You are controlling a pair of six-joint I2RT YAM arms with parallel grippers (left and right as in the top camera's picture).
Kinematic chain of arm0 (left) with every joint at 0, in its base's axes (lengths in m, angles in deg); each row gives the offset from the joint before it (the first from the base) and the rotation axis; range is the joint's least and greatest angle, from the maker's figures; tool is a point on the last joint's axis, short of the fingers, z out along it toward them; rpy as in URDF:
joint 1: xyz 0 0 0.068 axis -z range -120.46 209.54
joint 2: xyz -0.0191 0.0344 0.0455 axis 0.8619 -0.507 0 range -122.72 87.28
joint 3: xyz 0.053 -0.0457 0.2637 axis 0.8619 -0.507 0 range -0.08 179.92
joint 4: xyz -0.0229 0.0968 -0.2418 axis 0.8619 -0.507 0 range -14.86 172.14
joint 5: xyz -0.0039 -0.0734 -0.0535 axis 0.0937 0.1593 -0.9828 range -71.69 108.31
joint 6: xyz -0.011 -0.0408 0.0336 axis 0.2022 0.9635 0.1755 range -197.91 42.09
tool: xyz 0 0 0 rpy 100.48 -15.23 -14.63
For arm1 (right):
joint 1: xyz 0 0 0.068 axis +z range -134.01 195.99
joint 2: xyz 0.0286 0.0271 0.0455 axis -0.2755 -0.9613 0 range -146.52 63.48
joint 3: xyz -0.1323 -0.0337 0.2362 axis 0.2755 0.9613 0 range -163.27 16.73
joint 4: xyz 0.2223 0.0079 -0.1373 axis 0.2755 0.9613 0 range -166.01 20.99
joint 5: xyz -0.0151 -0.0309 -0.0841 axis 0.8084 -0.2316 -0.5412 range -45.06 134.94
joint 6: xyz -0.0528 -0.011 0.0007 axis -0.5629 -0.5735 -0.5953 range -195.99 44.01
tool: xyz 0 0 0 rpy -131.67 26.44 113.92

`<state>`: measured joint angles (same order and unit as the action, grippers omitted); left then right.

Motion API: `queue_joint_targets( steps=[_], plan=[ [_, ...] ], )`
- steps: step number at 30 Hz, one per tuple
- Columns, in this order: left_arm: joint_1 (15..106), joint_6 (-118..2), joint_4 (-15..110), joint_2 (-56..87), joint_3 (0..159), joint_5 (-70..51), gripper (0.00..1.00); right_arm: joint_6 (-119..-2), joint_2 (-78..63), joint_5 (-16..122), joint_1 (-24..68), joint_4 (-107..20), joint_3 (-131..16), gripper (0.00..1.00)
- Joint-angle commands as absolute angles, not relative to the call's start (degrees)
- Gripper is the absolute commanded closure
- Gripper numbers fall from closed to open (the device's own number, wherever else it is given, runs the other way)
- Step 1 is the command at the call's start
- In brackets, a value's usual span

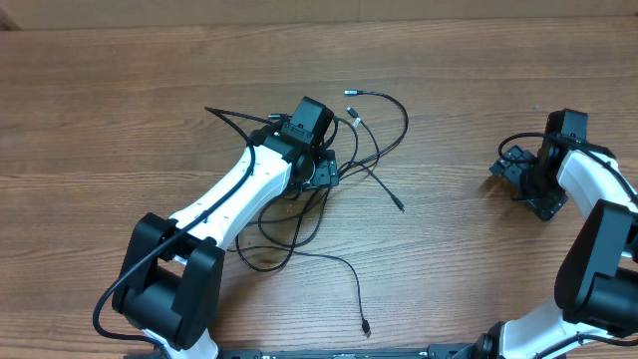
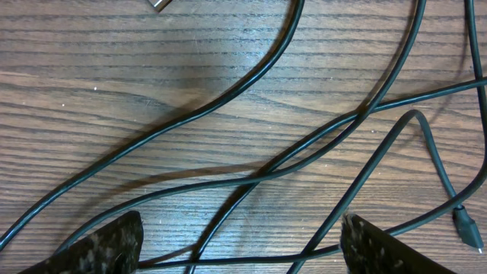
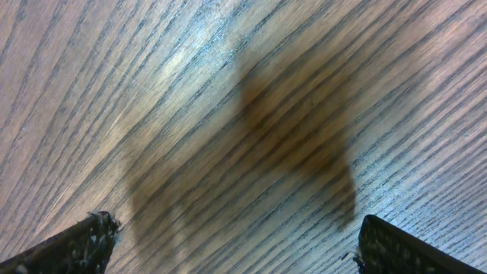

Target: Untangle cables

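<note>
The table (image 1: 110, 110) is brown wood with long thin lines running along it. Thin black cables (image 1: 371, 165) lie flat on it near the middle, looping and crossing over each other in a messy bunch. One loose strand (image 1: 357, 289) runs away from the bunch toward the near edge and ends in a small dark plug (image 1: 366, 329), and another small plug tip (image 2: 466, 228) rests on the wood.

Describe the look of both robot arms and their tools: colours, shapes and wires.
The left arm and the right arm have smooth white links between bulky black joint housings. A thick black wire runs along the left arm. The left tool and the right tool have black, boxy heads. Their fingers are dark with a pale speckled texture. No markings are readable.
</note>
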<state>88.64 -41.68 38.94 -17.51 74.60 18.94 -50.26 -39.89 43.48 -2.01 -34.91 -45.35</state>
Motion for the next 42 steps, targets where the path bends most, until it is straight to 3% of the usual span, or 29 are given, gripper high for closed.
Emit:
queue_joint_targets(
  steps=[1, 26, 28, 31, 33, 34, 40, 42],
  plan=[
    [88.42, -42.16, 38.88, -16.51, 74.53, 18.89, 0.17, -49.84, -39.89, 43.51, -2.07, -35.22, -45.09, 0.00],
    [85.34, -43.26, 36.21, -16.42, 75.17, 17.84, 0.16, -49.84, -39.89, 43.51, -2.07, -35.22, -45.09, 0.00],
    [83.74, -43.43, 35.14, -16.42, 76.13, 15.88, 0.25, -49.84, -39.89, 43.51, -2.07, -35.22, -45.09, 0.00],
    [80.79, -47.41, 32.93, -16.42, 78.86, 9.39, 0.47, -49.84, -39.89, 43.53, -2.07, -35.22, -45.09, 0.00],
    [79.20, -48.81, 31.08, -16.42, 80.50, 6.50, 0.87, -49.84, -39.89, 43.51, -2.07, -35.22, -45.09, 0.00],
    [78.50, -48.76, 29.98, -16.42, 81.07, 5.71, 0.96, -49.84, -39.89, 43.51, -2.07, -35.22, -45.09, 0.00],
    [75.15, -50.95, 17.26, -16.44, 81.46, 6.57, 0.95, -49.84, -39.89, 43.51, -2.07, -35.22, -45.09, 0.00],
    [74.78, -50.91, 13.07, -16.44, 81.29, 10.83, 0.89, -49.84, -39.89, 43.51, -2.07, -35.22, -45.09, 0.00]
  ],
)
